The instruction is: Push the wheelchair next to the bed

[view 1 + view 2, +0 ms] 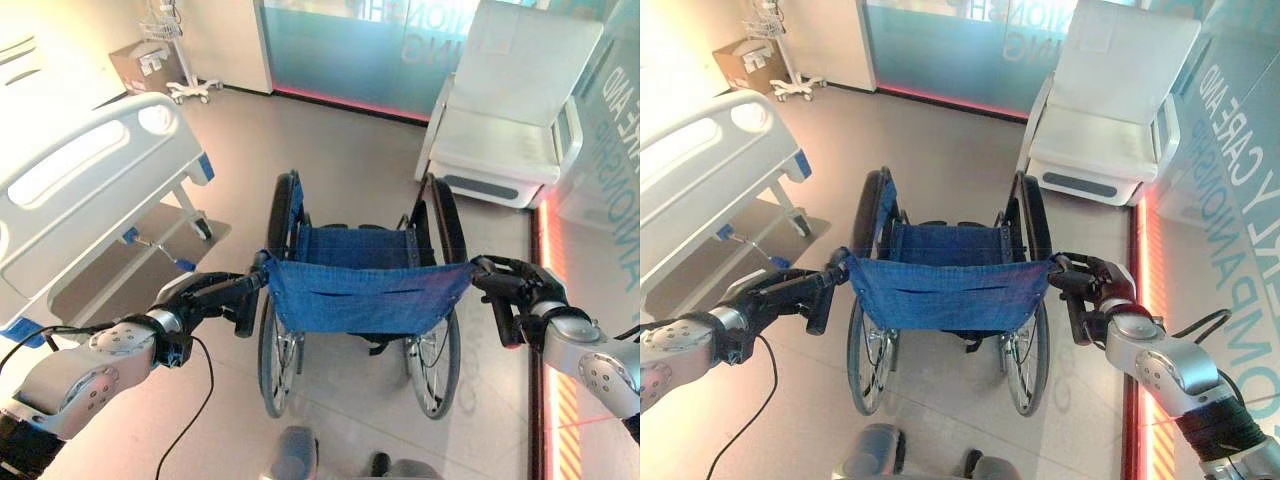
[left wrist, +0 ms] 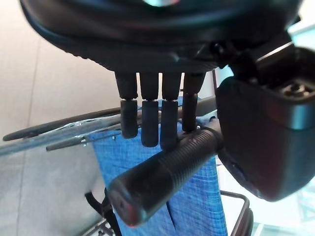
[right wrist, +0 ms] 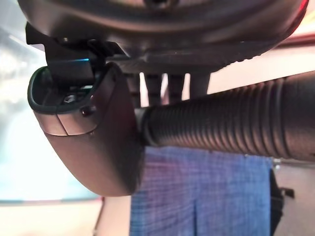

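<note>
Left eye view: both hands grip the wheelchair (image 1: 365, 290) handles.
Left hand (image 1: 215, 297) and right hand (image 1: 508, 290) should push evenly, keeping clear of the bed (image 1: 90, 190) on the left.

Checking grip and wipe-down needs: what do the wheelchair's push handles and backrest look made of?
Push handle: black, matte, ribbed grip, probably rubber or soft plastic. Backrest: blue woven fabric with visible seams, sagging slightly, likely nylon or canvas.

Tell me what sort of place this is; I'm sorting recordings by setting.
Probably a hospital or care room: a white bed with side rails, a blue-seated wheelchair with both hands at its push handles, a pale reclining chair, and a wheeled equipment stand.
</note>
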Tool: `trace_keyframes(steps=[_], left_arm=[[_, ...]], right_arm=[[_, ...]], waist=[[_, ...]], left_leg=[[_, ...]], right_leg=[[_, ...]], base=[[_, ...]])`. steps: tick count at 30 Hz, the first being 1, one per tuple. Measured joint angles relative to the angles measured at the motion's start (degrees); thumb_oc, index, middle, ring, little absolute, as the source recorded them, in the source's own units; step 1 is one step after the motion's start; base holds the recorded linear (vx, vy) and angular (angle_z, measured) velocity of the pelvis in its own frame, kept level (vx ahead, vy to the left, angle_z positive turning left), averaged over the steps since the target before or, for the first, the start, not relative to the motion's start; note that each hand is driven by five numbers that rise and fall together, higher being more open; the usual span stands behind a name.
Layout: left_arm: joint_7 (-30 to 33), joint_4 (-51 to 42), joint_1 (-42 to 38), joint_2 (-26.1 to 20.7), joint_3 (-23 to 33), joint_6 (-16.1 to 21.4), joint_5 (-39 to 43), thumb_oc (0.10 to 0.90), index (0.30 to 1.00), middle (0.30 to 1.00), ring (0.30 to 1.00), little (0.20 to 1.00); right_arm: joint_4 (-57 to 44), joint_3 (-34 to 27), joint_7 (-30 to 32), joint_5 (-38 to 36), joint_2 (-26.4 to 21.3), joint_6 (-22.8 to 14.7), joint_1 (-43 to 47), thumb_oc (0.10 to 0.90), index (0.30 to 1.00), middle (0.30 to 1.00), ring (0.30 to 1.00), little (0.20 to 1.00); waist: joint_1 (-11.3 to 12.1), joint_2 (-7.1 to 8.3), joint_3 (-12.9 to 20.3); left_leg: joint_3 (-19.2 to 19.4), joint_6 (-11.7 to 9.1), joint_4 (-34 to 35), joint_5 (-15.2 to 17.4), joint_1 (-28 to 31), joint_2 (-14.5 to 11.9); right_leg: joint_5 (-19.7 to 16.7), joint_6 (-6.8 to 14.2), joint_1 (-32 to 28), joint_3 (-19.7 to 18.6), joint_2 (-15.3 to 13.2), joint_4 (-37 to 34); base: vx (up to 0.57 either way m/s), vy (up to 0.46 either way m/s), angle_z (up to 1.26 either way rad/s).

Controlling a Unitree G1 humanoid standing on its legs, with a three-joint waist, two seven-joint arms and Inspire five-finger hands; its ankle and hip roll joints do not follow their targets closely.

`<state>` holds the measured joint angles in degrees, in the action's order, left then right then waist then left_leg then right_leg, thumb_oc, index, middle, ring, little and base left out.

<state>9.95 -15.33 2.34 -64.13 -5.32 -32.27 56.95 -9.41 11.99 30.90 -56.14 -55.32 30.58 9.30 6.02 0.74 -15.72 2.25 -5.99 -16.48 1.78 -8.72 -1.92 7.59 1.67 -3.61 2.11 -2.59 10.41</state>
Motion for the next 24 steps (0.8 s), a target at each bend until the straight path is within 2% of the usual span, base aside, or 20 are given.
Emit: trace_keyframes(steps=[1,2,4,7,8,9,10,11,13,14,15,16,17,18,19,20,21,22,23,24], left_arm=[[-0.4,0.1,0.1,1.3,-0.1,0.0,0.0,0.4,0.3,0.3,0.3,0.3],[-0.6,0.2,0.1,2.0,-0.1,0.0,0.0,0.4,0.3,0.3,0.3,0.3],[-1.3,-0.1,0.0,3.8,-0.3,0.1,0.3,0.4,0.3,0.3,0.3,0.3],[-1.5,-0.5,0.1,5.4,-1.0,0.1,1.8,0.4,0.3,0.3,0.3,0.3],[-1.8,-0.9,-0.6,5.3,-1.1,0.4,2.4,0.4,0.3,0.3,0.3,0.3],[-2.0,-0.5,-2.0,4.7,-1.1,0.8,2.5,0.4,0.3,0.3,0.3,0.3],[-2.0,-0.2,-2.6,4.9,-1.0,0.9,3.2,0.4,0.3,0.3,0.3,0.3],[-2.2,1.0,-3.5,5.6,-0.2,1.0,4.5,0.4,0.3,0.3,0.3,0.3],[-3.0,2.2,-4.3,7.2,-0.2,0.9,4.6,0.4,0.3,0.3,0.3,0.3],[-3.9,2.2,-4.4,6.9,0.5,0.5,4.5,0.4,0.3,0.3,0.3,0.3],[-4.6,2.9,-4.4,7.6,1.7,0.6,4.4,0.4,0.3,0.3,0.3,0.3],[-4.9,3.6,-4.4,8.0,2.0,0.5,4.1,0.4,0.3,0.3,0.3,0.3],[-5.2,3.8,-4.4,7.9,2.2,0.5,4.1,0.4,0.3,0.3,0.3,0.3],[-5.5,4.3,-4.5,7.8,2.5,0.5,3.8,0.4,0.3,0.3,0.3,0.3],[-5.5,5.0,-4.5,7.7,2.5,0.3,2.9,0.4,0.3,0.3,0.3,0.3],[-5.5,6.3,-4.5,7.7,2.5,0.0,2.1,0.4,0.3,0.3,0.3,0.3],[-5.4,7.5,-4.5,7.6,2.4,-0.2,1.1,0.4,0.3,0.3,0.3,0.3],[-5.3,8.2,-4.5,7.5,2.4,-0.3,1.0,0.4,0.3,0.3,0.3,0.3],[-5.2,9.0,-4.7,7.6,2.1,-0.3,0.5,0.4,0.3,0.3,0.3,0.3],[-5.2,10.2,-6.0,8.2,0.7,-0.3,-0.1,0.4,0.3,0.3,0.3,0.3]], right_arm=[[0.1,-0.1,0.0,0.0,-0.7,0.0,0.1,0.4,0.3,0.3,0.3,0.3],[0.4,-0.1,0.0,0.0,-0.9,-0.1,0.3,0.4,0.3,0.3,0.3,0.3],[1.8,-0.2,0.0,0.1,-2.5,-0.4,1.9,0.4,0.3,0.3,0.3,0.3],[2.6,0.4,-0.9,1.2,-5.8,-0.5,2.6,0.4,0.3,0.3,0.3,0.3],[3.1,0.4,-0.9,1.2,-6.9,-0.5,3.6,0.4,0.3,0.3,0.3,0.3],[4.3,0.6,-0.9,1.2,-6.3,-0.5,4.0,0.4,0.3,0.3,0.3,0.3],[5.0,0.4,-0.9,1.2,-5.4,-0.4,3.6,0.4,0.3,0.3,0.3,0.3],[5.7,0.0,-0.9,1.2,-4.1,0.2,3.5,0.4,0.3,0.3,0.3,0.3],[5.9,-0.8,-0.8,1.3,-3.3,0.4,2.1,0.4,0.3,0.3,0.3,0.3],[5.5,-0.9,-0.3,1.3,-3.4,0.5,1.2,0.4,0.3,0.3,0.3,0.3],[5.2,-0.9,0.1,1.8,-2.9,0.5,1.1,0.4,0.3,0.3,0.3,0.3],[4.7,-0.6,0.9,1.8,-2.8,0.6,1.1,0.4,0.3,0.3,0.3,0.3],[4.4,-0.4,1.5,1.8,-2.4,0.6,1.2,0.4,0.3,0.3,0.3,0.3],[4.4,-0.5,2.1,2.3,-2.0,0.6,1.3,0.4,0.3,0.3,0.3,0.3],[4.4,-0.5,2.3,2.4,-1.9,0.5,1.4,0.4,0.3,0.3,0.3,0.3],[4.4,-0.7,2.4,2.4,-1.9,0.5,1.6,0.4,0.3,0.3,0.3,0.3],[4.4,-0.5,2.9,2.4,-1.5,0.5,2.3,0.4,0.3,0.3,0.3,0.3],[4.5,-0.4,3.1,2.4,-0.9,0.5,3.0,0.4,0.3,0.3,0.3,0.3],[4.4,-0.5,3.3,2.5,-0.4,0.5,4.3,0.4,0.3,0.3,0.3,0.3],[4.6,0.1,3.3,2.7,-0.3,0.5,5.1,0.4,0.3,0.3,0.3,0.3]], waist=[[0.1,-1.13,-0.1],[0.3,-1.5,-0.2],[1.0,-3.25,-0.9],[1.4,-5.22,-0.5],[2.1,-6.67,-0.4],[2.1,-4.59,-1.1],[2.1,-2.85,-1.1],[2.6,-0.02,-1.2],[2.5,0.42,-0.7],[2.8,1.18,-0.1],[1.8,2.07,0.1],[0.9,2.1,0.1],[0.7,2.04,0.1],[0.0,1.95,0.2],[-0.7,1.91,0.2],[-0.7,1.82,0.2],[0.0,1.64,0.2],[-0.1,1.37,0.1],[-0.7,1.2,0.0],[-1.4,1.07,0.0]], left_leg=[[-0.5,0.0,3.3,0.0,0.2,-0.1],[-0.7,0.0,4.7,0.0,0.2,-0.2],[-2.0,-0.1,8.1,0.0,1.5,-1.2],[-2.1,0.1,5.0,0.6,3.3,-1.1],[-2.1,2.3,6.4,0.1,4.1,-1.0],[-1.1,2.7,6.1,-0.1,4.6,0.3],[-0.9,2.8,5.5,-0.1,4.6,1.4],[-0.3,3.2,2.2,0.1,3.3,3.6],[0.7,4.6,-1.4,1.0,2.4,3.9],[0.8,9.4,-1.3,1.7,2.5,4.7],[0.7,10.3,-1.4,2.2,2.5,5.7],[0.7,11.0,-1.0,1.3,2.8,6.1],[0.6,11.2,-0.6,2.0,2.9,6.9],[-0.6,11.5,0.8,0.8,3.8,7.0],[-1.4,11.8,2.3,0.3,4.5,7.4],[-2.3,11.8,3.9,-0.4,5.1,7.4],[-4.6,11.2,5.5,-1.1,5.8,7.6],[-6.1,11.0,6.3,-1.8,6.0,7.5],[-8.1,10.4,7.3,-2.6,6.0,7.4],[-10.1,10.0,7.5,-2.9,6.1,7.7]], right_leg=[[0.0,-0.1,0.1,-0.5,0.2,0.5],[0.0,-0.1,0.1,-0.9,0.3,0.5],[0.0,-0.1,0.4,-4.4,0.1,0.4],[0.4,0.6,-0.3,-6.0,-1.4,-2.7],[1.2,0.9,0.9,-4.3,-1.3,2.8],[5.0,1.6,2.1,-1.5,-1.7,13.4],[7.5,1.9,0.6,-0.3,-2.1,14.7],[12.4,3.9,-2.8,0.0,-3.5,10.4],[12.3,3.5,-4.5,0.5,-3.7,7.7],[12.1,4.8,-4.6,1.5,-4.4,10.4],[12.9,5.6,-3.5,2.3,-4.9,15.7],[12.2,6.4,-1.4,3.6,-5.6,21.5],[10.8,6.8,0.1,3.8,-5.9,24.1],[9.7,6.6,2.3,3.8,-6.3,27.3],[9.9,6.1,3.1,3.9,-6.0,27.4],[10.1,5.7,3.0,4.8,-5.3,23.9],[10.9,4.3,3.0,5.7,-4.0,18.8],[10.9,4.3,2.9,6.5,-2.9,15.1],[10.2,3.2,2.3,6.3,-1.4,8.9],[6.6,1.2,1.3,5.7,0.2,3.8]], base=[[0.52,0.138,-0.12],[0.5,0.148,-0.27],[0.47,0.174,-0.45],[0.4,0.195,-0.52],[0.59,0.274,-0.33],[0.53,0.233,-0.18],[0.67,0.311,-0.07],[0.54,0.285,0.0],[0.38,0.228,-0.12],[0.23,0.163,-0.1],[0.39,0.24,-0.03],[0.28,0.156,0.1],[0.34,0.13,0.01],[0.23,0.032,0.04],[0.34,0.012,0.03],[0.3,-0.042,-0.11],[0.22,-0.044,-0.26],[0.25,-0.069,-0.21],[0.3,-0.079,0.04],[0.36,-0.088,0.23]])
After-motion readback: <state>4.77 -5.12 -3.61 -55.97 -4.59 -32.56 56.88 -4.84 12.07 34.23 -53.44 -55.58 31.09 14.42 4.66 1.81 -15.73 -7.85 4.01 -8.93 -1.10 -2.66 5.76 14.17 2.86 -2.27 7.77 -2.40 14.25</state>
